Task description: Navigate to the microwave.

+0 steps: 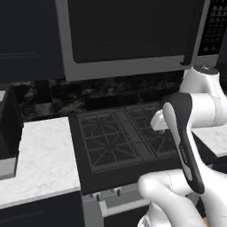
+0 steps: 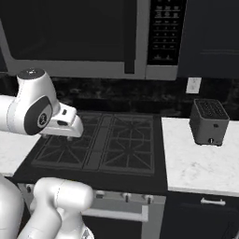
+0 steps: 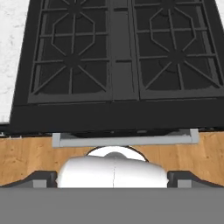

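Count: one wide boxy microwave with dark glass door in a silver-grey frame (image 1: 128,35), one black gas stove with cast grates (image 2: 100,142), one small black boxy countertop appliance (image 2: 209,122), one white wall outlet (image 2: 193,85).
Microwave look: vertical dark handle (image 2: 130,37), black button panel (image 2: 166,30) on its right.
Microwave place: mounted directly above the stove, between dark cabinets.
Surface: white marble counters (image 2: 200,163) flank the stove; wooden floor (image 3: 26,153) below.
Gripper: fingers open.

White arm (image 1: 186,133) folded upward, elbow high, wrist (image 2: 65,122) angled forward and down, jaws open
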